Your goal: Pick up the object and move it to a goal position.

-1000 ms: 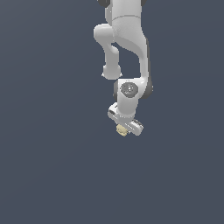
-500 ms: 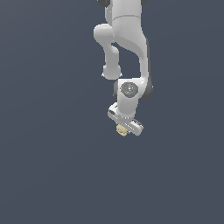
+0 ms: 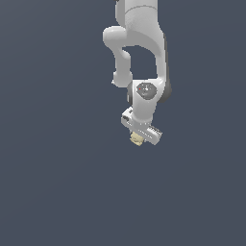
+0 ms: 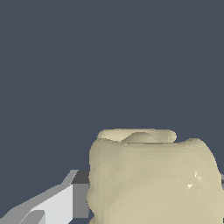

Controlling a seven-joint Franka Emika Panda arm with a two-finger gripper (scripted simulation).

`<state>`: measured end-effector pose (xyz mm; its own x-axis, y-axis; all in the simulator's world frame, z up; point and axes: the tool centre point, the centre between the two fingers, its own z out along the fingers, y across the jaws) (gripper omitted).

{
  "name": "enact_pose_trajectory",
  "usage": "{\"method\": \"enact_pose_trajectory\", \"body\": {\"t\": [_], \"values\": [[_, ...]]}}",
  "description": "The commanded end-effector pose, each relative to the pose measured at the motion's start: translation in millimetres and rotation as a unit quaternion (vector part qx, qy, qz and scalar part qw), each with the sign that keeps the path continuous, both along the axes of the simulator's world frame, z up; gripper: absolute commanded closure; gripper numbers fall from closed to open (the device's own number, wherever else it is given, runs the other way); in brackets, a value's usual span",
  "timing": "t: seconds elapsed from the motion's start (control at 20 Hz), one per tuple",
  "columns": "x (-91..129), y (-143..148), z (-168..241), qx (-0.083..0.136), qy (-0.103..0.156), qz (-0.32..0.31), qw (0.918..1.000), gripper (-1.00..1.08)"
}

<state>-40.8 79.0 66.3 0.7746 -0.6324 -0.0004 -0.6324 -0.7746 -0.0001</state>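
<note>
**Pale block held beneath the white arm**

Pale yellow-beige and lumpy, the object point(image 3: 137, 139) sits directly under the white end effector point(image 3: 138, 140), tucked against the underside of its body in the exterior view. In the wrist view the object point(image 4: 153, 179) fills the lower part of the picture, with one grey-white finger point(image 4: 61, 203) pressed against its side; the opposite finger is almost wholly hidden behind the block. The fingers look drawn in on the block, pinching it rather than spread wide around it.

As for progress, the grasp appears made, so the picking-up part is likely done or nearly so. Whether the block is lifted clear of the tabletop cannot be told: the dark grey-blue ground is uniform and shows no shadow or edge. No goal marker shows in either view, so how much travel is left cannot be judged. What seems to be left is the carry to the goal.
</note>
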Motion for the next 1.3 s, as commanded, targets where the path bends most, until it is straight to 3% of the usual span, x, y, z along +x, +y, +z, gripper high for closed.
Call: {"method": "enact_pose_trajectory", "body": {"t": [0.0,1.25], "values": [[-4.5,7.2,13.6,0.000,0.000,0.000,1.0000,1.08],[-82.7,127.6,250.0,-0.002,-0.001,0.000,1.0000,1.08]]}}
